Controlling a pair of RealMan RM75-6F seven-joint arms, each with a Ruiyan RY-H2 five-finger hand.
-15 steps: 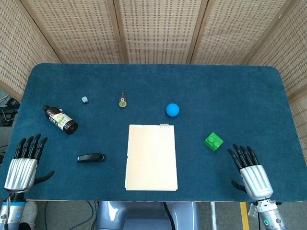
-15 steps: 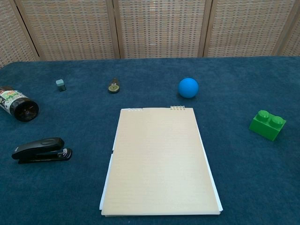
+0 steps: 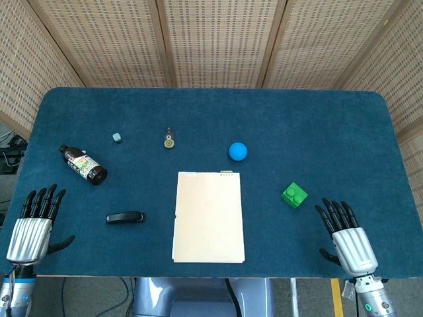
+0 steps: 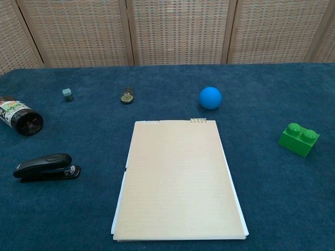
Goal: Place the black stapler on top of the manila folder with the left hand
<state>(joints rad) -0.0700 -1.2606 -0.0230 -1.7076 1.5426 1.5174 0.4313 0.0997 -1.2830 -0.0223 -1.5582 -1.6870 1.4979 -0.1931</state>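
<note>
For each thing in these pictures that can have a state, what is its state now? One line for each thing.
left hand: open, holds nothing, at the table's near edge
right hand: open, holds nothing
black stapler: closed, lying on the table, left of the folder, untouched
manila folder: closed, flat, nothing on it
bottle: lying on its side
blue ball: resting on the table
green brick: studs up

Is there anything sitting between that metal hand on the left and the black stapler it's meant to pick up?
No. In the head view, only bare blue tablecloth separates the silver left hand from the black stapler.
</note>
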